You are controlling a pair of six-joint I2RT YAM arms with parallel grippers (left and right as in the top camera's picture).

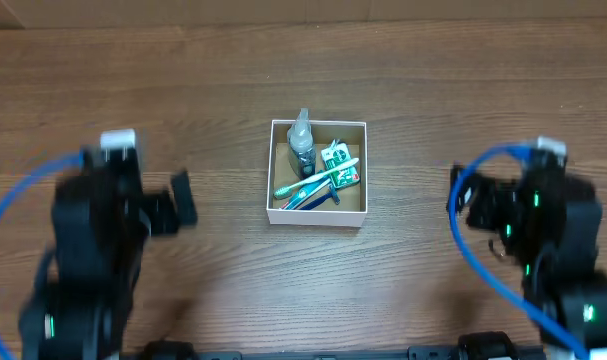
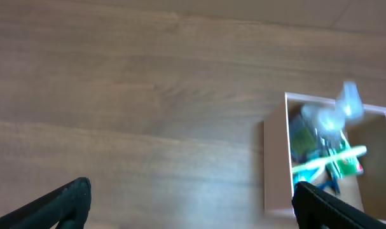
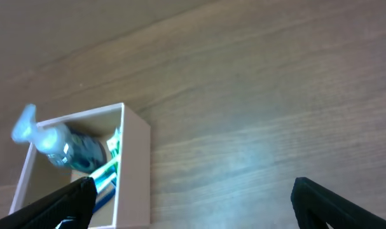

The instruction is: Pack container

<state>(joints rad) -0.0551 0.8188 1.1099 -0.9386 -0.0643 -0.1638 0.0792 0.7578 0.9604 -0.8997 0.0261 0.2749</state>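
The container, a small white-walled box with a brown inside, sits at the middle of the wooden table. It holds a clear bottle, a green toothbrush, a green packet and a blue item. It also shows in the left wrist view and the right wrist view. My left gripper is open and empty, well left of the box; its jaws frame bare table. My right gripper is open and empty, right of the box; its jaws also frame bare table.
The wooden table runs in all directions around the box. Blue cables loop beside each arm. The table's back edge shows at the top of the overhead view.
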